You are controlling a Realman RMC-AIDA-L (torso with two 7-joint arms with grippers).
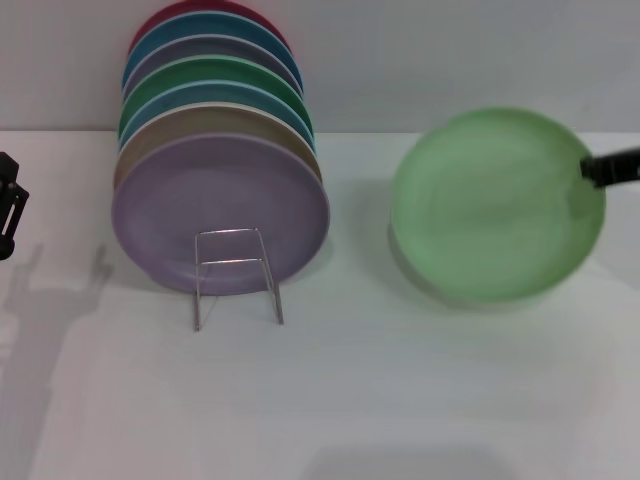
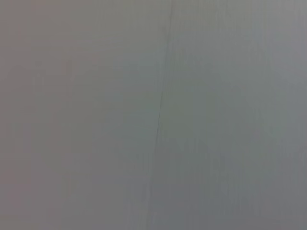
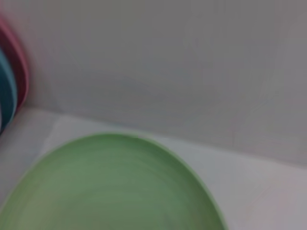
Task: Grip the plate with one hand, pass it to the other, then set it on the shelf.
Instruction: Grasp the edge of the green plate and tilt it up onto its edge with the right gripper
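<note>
The plate (image 1: 495,205), pale green and round, hangs tilted above the white table on the right, casting a shadow below it. My right gripper (image 1: 592,170) comes in from the right edge and is shut on the plate's right rim. The right wrist view shows the plate (image 3: 110,187) from close up. The shelf (image 1: 236,272), a thin silver wire rack, stands at the left with its front loop free. My left gripper (image 1: 10,205) sits at the far left edge, away from the plate. The left wrist view shows only a grey surface.
Several coloured plates lean upright in a row behind the wire loop, a lavender plate (image 1: 220,212) foremost and a red one (image 3: 17,67) at the back. A grey wall (image 1: 450,60) rises behind the white table (image 1: 400,400).
</note>
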